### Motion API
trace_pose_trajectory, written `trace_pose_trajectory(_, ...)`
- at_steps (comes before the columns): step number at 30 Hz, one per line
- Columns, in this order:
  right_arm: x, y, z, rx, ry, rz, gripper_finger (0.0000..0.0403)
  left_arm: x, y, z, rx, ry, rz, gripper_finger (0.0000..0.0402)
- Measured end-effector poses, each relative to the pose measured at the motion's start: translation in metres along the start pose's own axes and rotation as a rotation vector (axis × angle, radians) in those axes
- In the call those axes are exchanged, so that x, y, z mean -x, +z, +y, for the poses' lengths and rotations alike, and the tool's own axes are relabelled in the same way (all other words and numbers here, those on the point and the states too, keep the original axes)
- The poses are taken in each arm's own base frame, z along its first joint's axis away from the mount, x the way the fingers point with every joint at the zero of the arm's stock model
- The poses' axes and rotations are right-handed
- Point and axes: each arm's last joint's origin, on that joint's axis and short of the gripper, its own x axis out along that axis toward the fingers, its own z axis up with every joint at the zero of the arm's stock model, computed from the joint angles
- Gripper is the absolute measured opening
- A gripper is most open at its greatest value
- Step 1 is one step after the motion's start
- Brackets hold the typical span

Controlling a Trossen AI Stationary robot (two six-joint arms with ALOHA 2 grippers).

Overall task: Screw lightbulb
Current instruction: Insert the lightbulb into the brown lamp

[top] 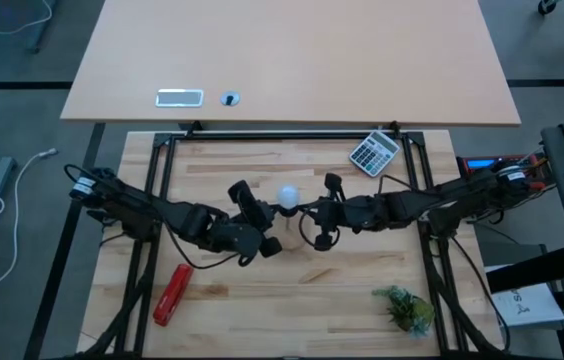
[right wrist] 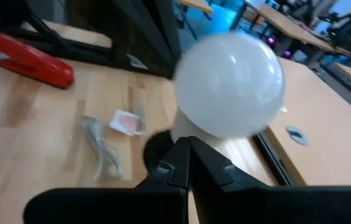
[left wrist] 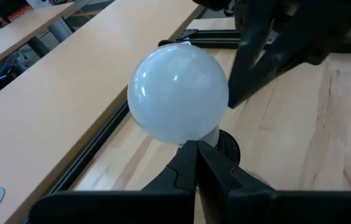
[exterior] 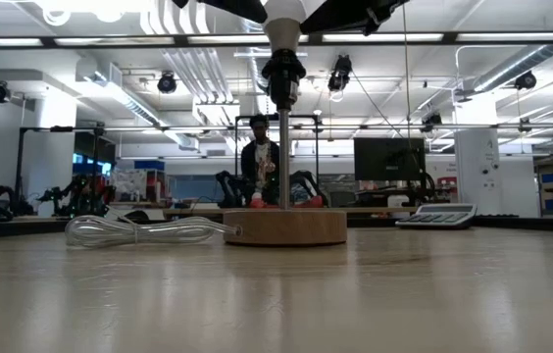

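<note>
Lightbulb (left wrist: 178, 93), white, round, glossy, upright

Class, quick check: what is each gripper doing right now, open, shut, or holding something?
Left gripper: shut, at the lightbulb base, holding nothing.
Right gripper: shut beside the lightbulb, holding nothing.

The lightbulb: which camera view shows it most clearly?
The left wrist view shows the lightbulb best: the round white globe is large and sharp, just beyond the shut left gripper. The right wrist view shows it blurred, the high view as a small white dot, and the low view only its lower part.
</note>
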Motion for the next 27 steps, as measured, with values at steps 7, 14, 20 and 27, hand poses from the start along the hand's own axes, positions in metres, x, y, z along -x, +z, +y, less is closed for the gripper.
trace_pose_trajectory(7, 0.002, -0.004, -0.006, 0.019, -0.155, 0.068, 0.0, 0.008, -0.001, -0.005, -0.003, -0.024, -0.007, 0.0)
trace_pose_trajectory(14, 0.001, 0.002, -0.011, 0.041, -0.168, 0.009, 0.0, 0.01, -0.001, -0.006, -0.002, -0.032, -0.012, 0.0)
trace_pose_trajectory(20, 0.001, 0.004, -0.011, 0.048, -0.126, -0.015, 0.0, 0.006, 0.0, -0.003, 0.003, -0.016, -0.006, 0.0)
trace_pose_trajectory(27, 0.002, 0.004, -0.008, 0.043, -0.1, -0.016, 0.0, 0.002, 0.0, 0.001, -0.002, 0.0, 0.006, 0.0)
